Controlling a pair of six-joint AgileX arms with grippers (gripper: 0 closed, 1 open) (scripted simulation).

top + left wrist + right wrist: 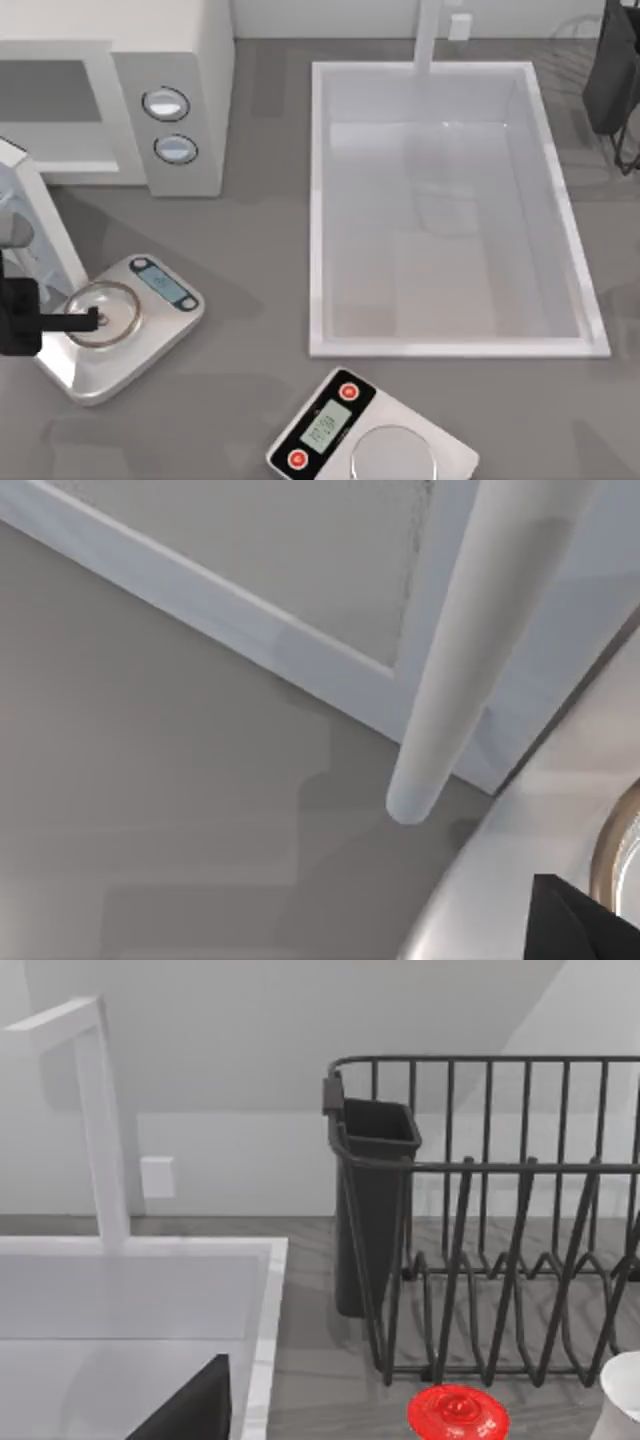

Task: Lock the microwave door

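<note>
Grey counter [250,240]: microwave [180,90], two scales [120,325] [375,435], inset sink [450,210], dish rack [500,1220].

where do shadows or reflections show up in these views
Top view: the kitchen scales cast a soft shadow on the counter, and the sink basin shows faint reflections. Left wrist view: the microwave door handle throws a stepped shadow on the counter. Right wrist view: the dish rack casts striped shadows.

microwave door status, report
Left tool low at table's left, over scales, beside door. Door swung open from microwave. Right arm parked far right.
</note>
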